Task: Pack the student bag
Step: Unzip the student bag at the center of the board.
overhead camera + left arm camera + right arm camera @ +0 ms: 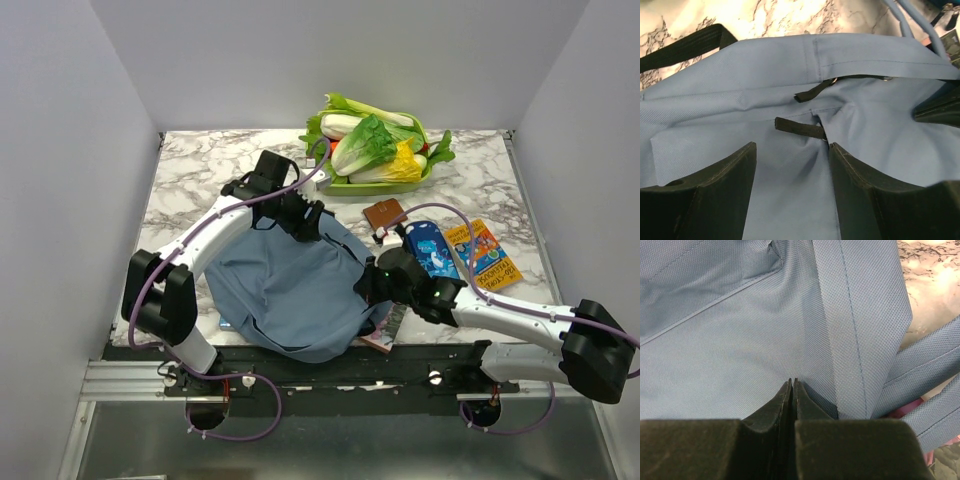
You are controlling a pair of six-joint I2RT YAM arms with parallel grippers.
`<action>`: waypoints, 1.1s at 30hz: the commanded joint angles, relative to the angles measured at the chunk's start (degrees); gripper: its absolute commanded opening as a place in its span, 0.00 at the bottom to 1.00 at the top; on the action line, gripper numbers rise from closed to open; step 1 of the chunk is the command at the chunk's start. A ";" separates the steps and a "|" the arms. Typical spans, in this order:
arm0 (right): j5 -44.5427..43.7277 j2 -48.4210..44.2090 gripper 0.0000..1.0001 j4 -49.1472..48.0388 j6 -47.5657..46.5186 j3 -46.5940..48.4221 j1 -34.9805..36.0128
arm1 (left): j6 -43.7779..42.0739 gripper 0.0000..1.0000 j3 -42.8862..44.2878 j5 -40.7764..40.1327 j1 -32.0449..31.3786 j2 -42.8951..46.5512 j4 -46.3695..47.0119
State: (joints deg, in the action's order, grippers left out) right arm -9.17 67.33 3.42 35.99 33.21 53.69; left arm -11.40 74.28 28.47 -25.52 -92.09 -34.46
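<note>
1. The bag [285, 290] lies slumped and flat on the desk [190, 170], at the centre of the near edge, between the two arms.
2. Handling, as I judge it: thin, soft cloth that is light and has no stiffness. It will sag and fold wherever it is lifted, and a single pinch is likely to raise one layer only. It is not fragile, and the weave should give a fair grip.
3. Where to hold: I rate the stitched seams, the hem and the straps [935, 365] as the soundest holds. A loose panel would merely tent.
4. The left arm reaches over to the bag's far edge with its wrist pitched down. The left fingers [730, 180] are spread over the cloth, just short of a black tab [797, 127], and hold nothing.
5. The right arm comes in low at the bag's right edge. The right fingers [791, 390] are pressed together on a fold of the cloth, beside a stitched band.
6. Held at one point only, the bag's mouth will probably collapse. I would want two holds set well apart.
</note>
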 commanded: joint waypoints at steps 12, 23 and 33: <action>-3.14 -1.24 0.13 7.48 -0.92 -0.95 0.71 | 6.47 0.71 -2.38 4.32 0.38 -0.45 7.56; -3.49 -2.03 0.13 7.48 -0.66 -1.04 0.80 | 10.60 0.48 -3.62 4.93 0.47 -1.51 10.72; -3.31 -3.52 0.14 8.00 -0.74 0.36 1.06 | 10.61 0.13 -4.32 5.19 0.47 -1.42 10.55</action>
State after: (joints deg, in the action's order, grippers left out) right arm -10.41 64.77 5.65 35.97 33.34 54.08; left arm -0.80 71.05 32.18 -25.23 -93.69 -24.73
